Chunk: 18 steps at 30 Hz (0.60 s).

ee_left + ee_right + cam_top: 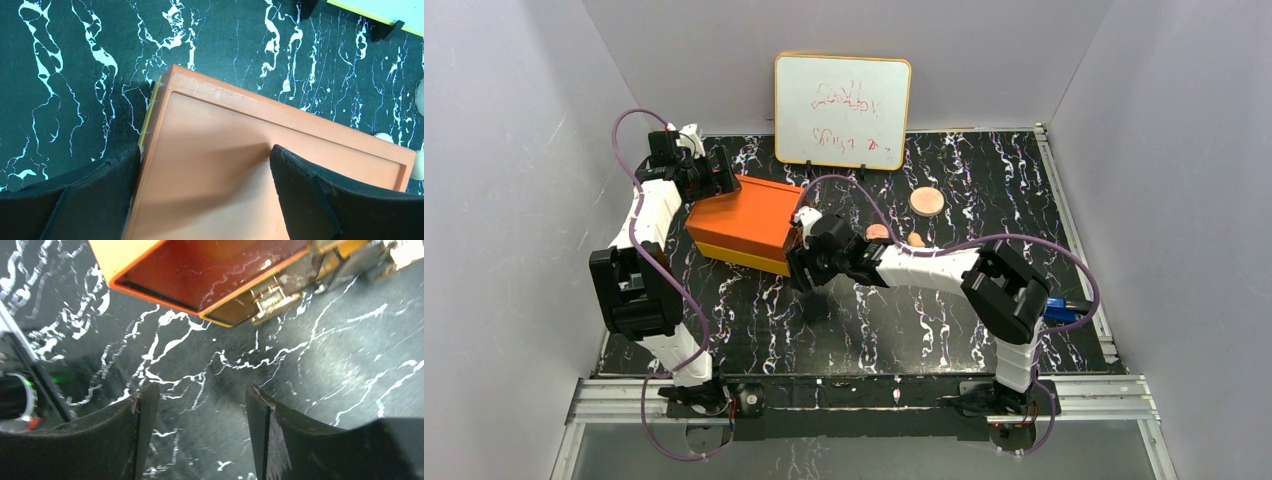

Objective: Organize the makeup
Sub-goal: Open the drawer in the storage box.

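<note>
- Little of the organizing looks done. The flat round peach disc (926,201) lies loose on the black, white-veined table (984,180).
- A small pinkish rounded piece (877,232) and a small tan rounded piece (915,239) lie loose a little nearer, close beside the right forearm. One of them is probably the sponge, but they are too small to tell.
- No black compact or pencil-like sticks show in any view. Whether anything already sits inside the big orange plastic box (744,222) cannot be told, as its top is opaque.
- My judgement is that nearly all the sorting is left, since both arms are at the box and not at the makeup.
- The left hand (203,152) is spread wide and holds nothing. It hangs over the far-left corner of the box, with one finger past the side edge and the other above the lid. Whether it touches the box cannot be told.
- The right hand (200,390) is well open and empty, with bare table between its fingers and the box's right end just ahead of it.
- The two small pieces lie near the right hand, to its right. The disc is farther right and farther back, well apart from it.
- All three are well apart from the left hand, with the box between.
</note>
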Each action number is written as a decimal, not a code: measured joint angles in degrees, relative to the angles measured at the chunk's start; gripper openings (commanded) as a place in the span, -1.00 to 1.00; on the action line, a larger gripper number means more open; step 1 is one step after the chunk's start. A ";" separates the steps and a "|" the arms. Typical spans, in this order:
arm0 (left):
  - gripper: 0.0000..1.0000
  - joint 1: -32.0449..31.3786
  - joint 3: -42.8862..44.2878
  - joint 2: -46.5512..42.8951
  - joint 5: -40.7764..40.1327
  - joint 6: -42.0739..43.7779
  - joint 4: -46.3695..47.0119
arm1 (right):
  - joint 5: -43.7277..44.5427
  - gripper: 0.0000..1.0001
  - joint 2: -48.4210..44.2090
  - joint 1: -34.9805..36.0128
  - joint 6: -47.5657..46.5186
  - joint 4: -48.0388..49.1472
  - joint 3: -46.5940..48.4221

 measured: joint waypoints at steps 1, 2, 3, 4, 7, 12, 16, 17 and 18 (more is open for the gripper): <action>0.92 -0.02 -0.13 -0.11 0.00 0.00 0.00 | 0.11 0.47 0.20 0.00 -2.51 0.50 0.00; 0.92 -0.04 -0.35 -0.28 -0.02 0.02 0.00 | 0.42 0.48 0.20 0.00 -5.05 1.16 0.00; 0.92 -0.07 -0.50 -0.44 -0.02 0.02 0.04 | 0.79 0.49 0.20 -0.02 -7.58 1.95 0.00; 0.92 -0.09 -0.61 -0.57 -0.09 0.04 0.02 | 1.33 0.49 0.22 -0.02 -9.92 2.73 0.02; 0.92 -0.31 -0.96 -0.94 -0.31 0.04 -0.17 | 2.95 0.51 0.96 -0.02 -16.17 4.94 0.24; 0.92 -0.46 -1.20 -1.25 -0.57 0.02 -0.22 | 4.04 0.50 5.09 -0.24 -24.76 8.11 0.70; 0.92 -0.59 -1.22 -1.29 -0.85 0.04 -0.26 | 4.13 0.42 9.38 -0.37 -29.05 8.63 2.58; 0.92 -0.63 -1.20 -1.29 -0.94 0.04 -0.28 | 4.02 0.40 10.21 -0.42 -30.05 8.70 3.06; 0.92 -0.66 -1.20 -1.29 -1.01 0.04 -0.28 | 3.80 0.38 10.80 -0.55 -30.60 8.74 3.50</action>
